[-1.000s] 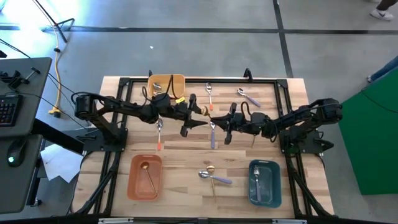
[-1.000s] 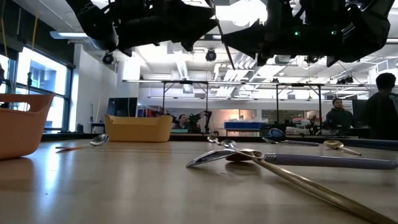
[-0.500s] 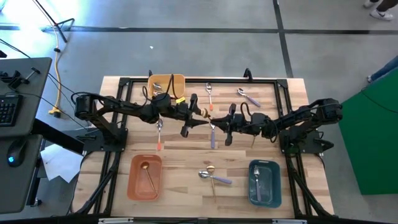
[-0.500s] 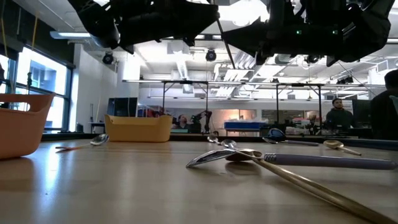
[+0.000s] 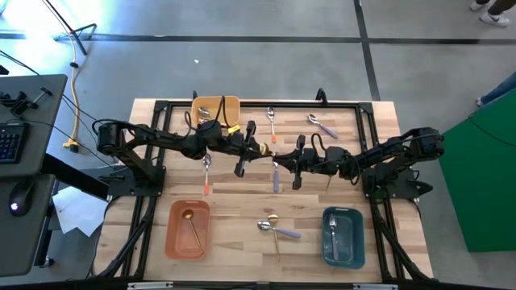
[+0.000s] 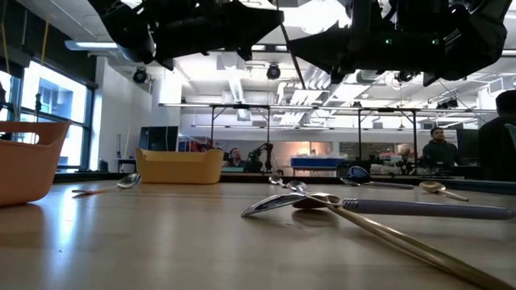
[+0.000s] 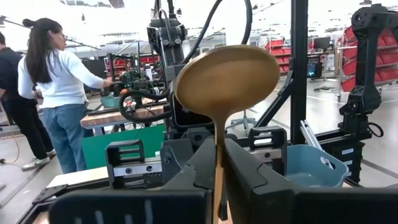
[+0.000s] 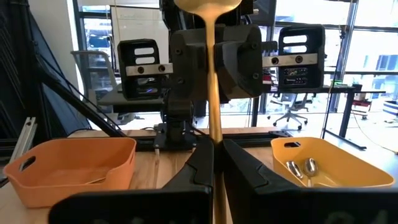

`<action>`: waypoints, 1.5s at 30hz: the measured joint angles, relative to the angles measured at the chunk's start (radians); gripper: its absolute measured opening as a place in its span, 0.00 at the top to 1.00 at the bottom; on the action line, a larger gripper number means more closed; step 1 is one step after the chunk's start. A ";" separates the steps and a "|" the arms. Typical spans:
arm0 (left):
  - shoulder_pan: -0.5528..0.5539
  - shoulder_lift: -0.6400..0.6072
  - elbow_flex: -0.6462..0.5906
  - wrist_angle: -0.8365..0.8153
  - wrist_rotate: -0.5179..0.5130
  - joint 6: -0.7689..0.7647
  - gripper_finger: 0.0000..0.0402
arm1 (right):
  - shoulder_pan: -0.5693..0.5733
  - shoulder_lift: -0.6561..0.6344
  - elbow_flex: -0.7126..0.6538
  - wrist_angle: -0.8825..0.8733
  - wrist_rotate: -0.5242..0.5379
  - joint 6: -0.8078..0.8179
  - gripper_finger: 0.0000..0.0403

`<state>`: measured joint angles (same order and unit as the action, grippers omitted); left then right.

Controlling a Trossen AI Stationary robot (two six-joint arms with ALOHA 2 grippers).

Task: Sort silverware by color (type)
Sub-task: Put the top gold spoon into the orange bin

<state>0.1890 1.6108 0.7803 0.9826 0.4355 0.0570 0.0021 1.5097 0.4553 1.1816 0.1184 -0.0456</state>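
Gold spoon (image 7: pixel 225 81) between both end effectors

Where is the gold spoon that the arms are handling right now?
The gold spoon is held in the air above the table's middle, between the left hand and right hand, both shut on it.

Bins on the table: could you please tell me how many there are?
3: a yellow bin at the table's far edge, an orange bin at the near edge on the left arm's side, and a teal bin on the right arm's side. None appears hidden.
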 joint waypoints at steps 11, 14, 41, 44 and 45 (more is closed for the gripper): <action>0.000 -0.054 0.015 -0.140 -0.001 -0.027 1.00 | -0.001 0.000 0.002 -0.034 0.016 0.058 0.81; -0.004 -0.121 0.062 -0.358 -0.038 -0.025 1.00 | -0.001 0.000 0.002 -0.056 0.045 0.074 0.71; -0.641 -0.302 0.421 -1.831 -0.475 -1.277 1.00 | -0.001 0.000 0.000 -0.293 0.208 0.068 0.99; -0.734 -0.303 0.409 -1.934 -0.528 -1.511 1.00 | 0.002 0.000 0.000 -0.291 0.188 0.072 0.99; -0.762 -0.303 0.397 -1.966 -0.531 -1.586 1.00 | 0.006 0.000 0.000 -0.293 0.185 0.072 0.99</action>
<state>-0.5727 1.3079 1.1771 -0.9830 -0.0957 -1.5291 0.0080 1.5093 0.4553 0.8887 0.3033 0.0260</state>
